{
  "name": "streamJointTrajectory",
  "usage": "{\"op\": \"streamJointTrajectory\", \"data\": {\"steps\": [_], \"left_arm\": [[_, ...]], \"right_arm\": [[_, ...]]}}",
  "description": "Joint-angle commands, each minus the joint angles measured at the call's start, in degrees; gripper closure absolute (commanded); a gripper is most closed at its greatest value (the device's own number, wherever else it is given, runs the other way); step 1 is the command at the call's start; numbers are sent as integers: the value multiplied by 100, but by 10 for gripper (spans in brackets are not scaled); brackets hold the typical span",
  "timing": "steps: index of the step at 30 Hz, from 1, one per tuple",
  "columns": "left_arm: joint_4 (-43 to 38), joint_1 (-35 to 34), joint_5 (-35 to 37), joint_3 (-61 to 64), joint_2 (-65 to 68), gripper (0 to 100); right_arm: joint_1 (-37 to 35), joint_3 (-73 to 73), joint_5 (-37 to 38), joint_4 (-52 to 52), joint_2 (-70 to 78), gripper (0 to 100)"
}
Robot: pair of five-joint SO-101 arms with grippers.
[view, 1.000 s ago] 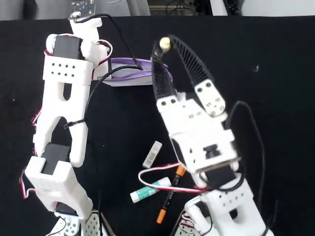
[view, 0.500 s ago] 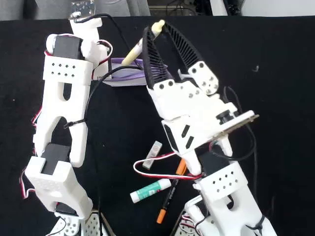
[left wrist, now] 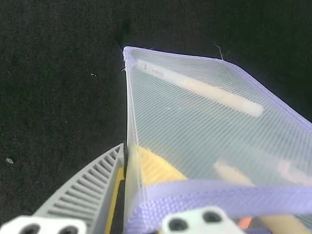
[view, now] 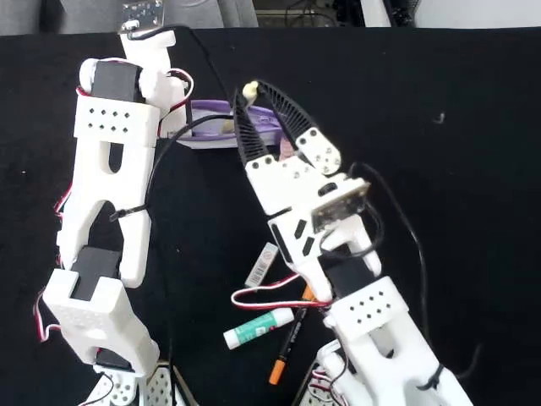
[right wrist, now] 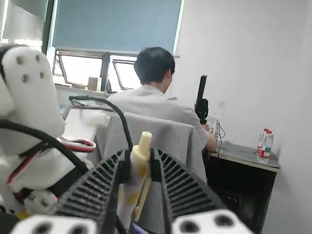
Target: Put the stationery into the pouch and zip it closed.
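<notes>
I am lowering my right gripper [view: 254, 100], closed on the cream pen [view: 250, 89], from above the pouch [view: 210, 110] into its mouth, while my left gripper [left wrist: 127, 185] is clamping the rim, so insertion is starting.

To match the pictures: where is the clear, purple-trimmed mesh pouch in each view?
High view: the clear, purple-trimmed mesh pouch lies far back on the black table, beneath the right claw.
Left wrist view: it stretches away from the camera.
Right wrist view: probably the purple sliver between the claw fingers.
Shared landmark: the cream pen in that claw.
</notes>
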Motion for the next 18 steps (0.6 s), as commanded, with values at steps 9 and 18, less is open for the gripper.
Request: {"op": "streamJointTrajectory", "data": {"steps": [9,18], "left_arm": [[53,-233,-53,40,-123,971],[53,-242,-53,40,-123,971]], "right_arm": [[-237,-207,79,-132,910,632],[378,-75,26,-79,-215,721]]}}
